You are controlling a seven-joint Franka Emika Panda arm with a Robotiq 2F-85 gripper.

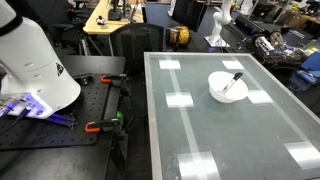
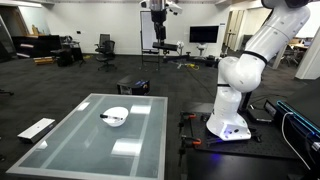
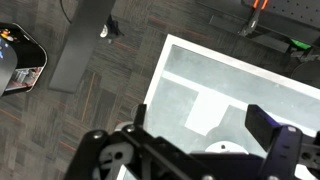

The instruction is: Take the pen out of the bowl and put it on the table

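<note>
A thin black pen (image 1: 234,81) lies slanted inside the plain white bowl (image 1: 226,88), one end up near the rim. The bowl stands on the pale frosted tabletop (image 1: 200,135), well away from all its corners. In the wrist view the fingers (image 3: 278,140) stand apart, holding nothing.

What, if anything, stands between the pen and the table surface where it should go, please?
Only the rim of the bowl: the pen lies inside it. Nothing else visible stands on the table nearby.
</note>
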